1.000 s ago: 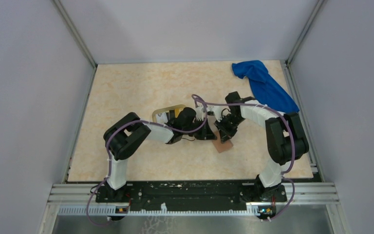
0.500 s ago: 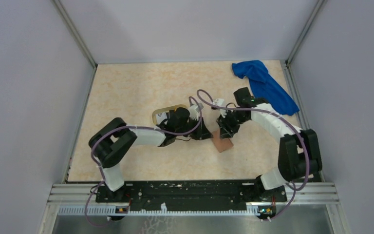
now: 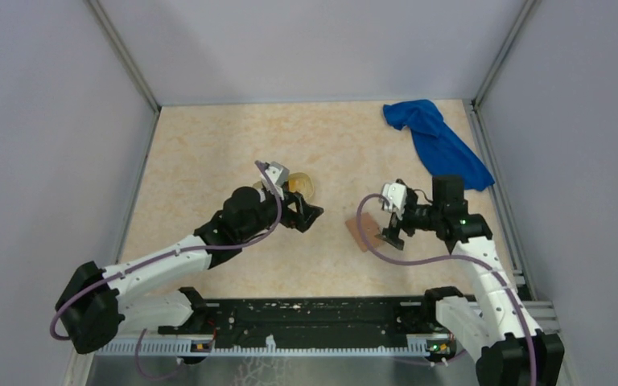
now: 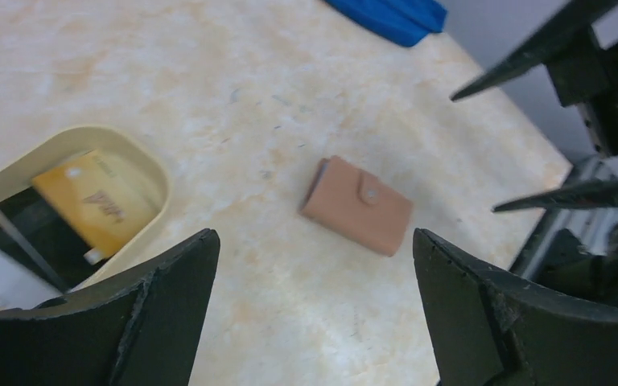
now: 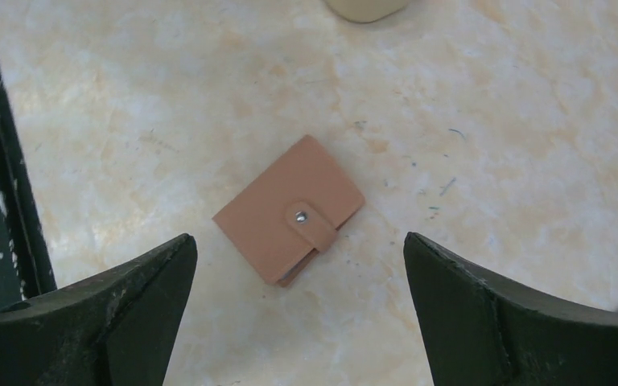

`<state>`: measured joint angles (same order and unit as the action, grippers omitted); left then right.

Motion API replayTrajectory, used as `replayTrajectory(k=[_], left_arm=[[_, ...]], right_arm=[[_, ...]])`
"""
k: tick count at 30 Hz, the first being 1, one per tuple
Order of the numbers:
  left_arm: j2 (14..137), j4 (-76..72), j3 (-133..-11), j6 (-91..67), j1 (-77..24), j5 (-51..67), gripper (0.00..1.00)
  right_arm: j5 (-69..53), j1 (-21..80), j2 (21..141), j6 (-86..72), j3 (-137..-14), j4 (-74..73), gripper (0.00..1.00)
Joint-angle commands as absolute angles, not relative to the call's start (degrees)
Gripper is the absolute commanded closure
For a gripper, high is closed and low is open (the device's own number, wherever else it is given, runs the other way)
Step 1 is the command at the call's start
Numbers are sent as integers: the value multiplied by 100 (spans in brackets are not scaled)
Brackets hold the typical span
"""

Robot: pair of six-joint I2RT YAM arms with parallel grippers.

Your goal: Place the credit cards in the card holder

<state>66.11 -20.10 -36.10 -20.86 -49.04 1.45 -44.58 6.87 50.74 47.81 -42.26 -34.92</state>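
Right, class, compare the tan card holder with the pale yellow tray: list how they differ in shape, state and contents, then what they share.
Shape: the card holder is a flat tan rectangle; the tray is pale yellow with rounded corners. State: the card holder is folded shut, snap tab across; the tray is open-topped. Contents: the card holder shows nothing inside; the tray shows a yellow-orange card. Both rest on the table.

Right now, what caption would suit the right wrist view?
Closed tan card holder lying on the marbled table, framed by the open right gripper.
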Motion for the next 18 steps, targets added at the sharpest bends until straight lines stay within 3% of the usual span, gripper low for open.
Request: replayTrajectory(k=[1,5,18], left_arm=[[6208,-587,-3483,-1576,-4913,-1126,5],[6024,181,-3505,-1858,-4827,-2061,6],[5485,-357,-2407,-3041,-2892,-371,5]], right_arm=[[-5423,680,4913,7538,-3732,-4492,1],[-5192,935,5177,8597,-3509,-4800,2],[-4063,2123,5722,8307,-3120,-3573,2]])
